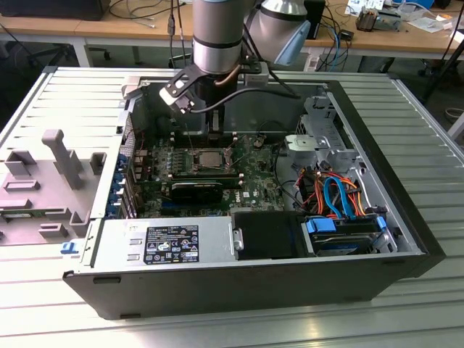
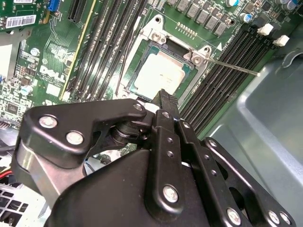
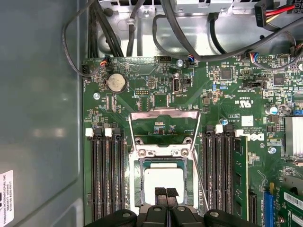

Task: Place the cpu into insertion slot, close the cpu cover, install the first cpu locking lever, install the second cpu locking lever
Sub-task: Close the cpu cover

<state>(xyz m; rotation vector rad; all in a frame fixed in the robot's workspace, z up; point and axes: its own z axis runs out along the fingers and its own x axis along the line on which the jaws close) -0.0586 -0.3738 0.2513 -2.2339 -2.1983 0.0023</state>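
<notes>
Silver-grey metal, small flat square chip, the cpu (image 3: 163, 177): seated flat in the insertion slot (image 3: 137, 182), a square dark socket recess with a silver rim. The slot sits on a green circuit board (image 3: 156, 90) inside an open dark grey computer case (image 1: 254, 279). The case lies on a ribbed pale metal surface (image 1: 72, 319).

Cpu cover (image 3: 163, 114), thin silver square frame with a large window: swung open, raised from its hinge on the side of the slot away from the claw. Green board shows through the window, and the cover is not over the chip.

Locking lever (image 2: 234, 66), thin bright wire rod: unlatched, angled out from the slot's corner across the long black memory slots (image 2: 213, 90).

Claw (image 3: 165, 191), black, two-fingered: clenched, fingers pressed side by side with nothing between them. In both wrist views its tips hang over the cpu's edge farthest from the cover hinge. Whether they touch the chip cannot be told.

Step in hand, by judgement: placing looks done, and closing the cover is the item open. That step calls for the frame to tip over its hinge toward the claw and lie flat on the slot's rim without nudging the chip. Clenched tips suit a push rather than a grasp.
</notes>
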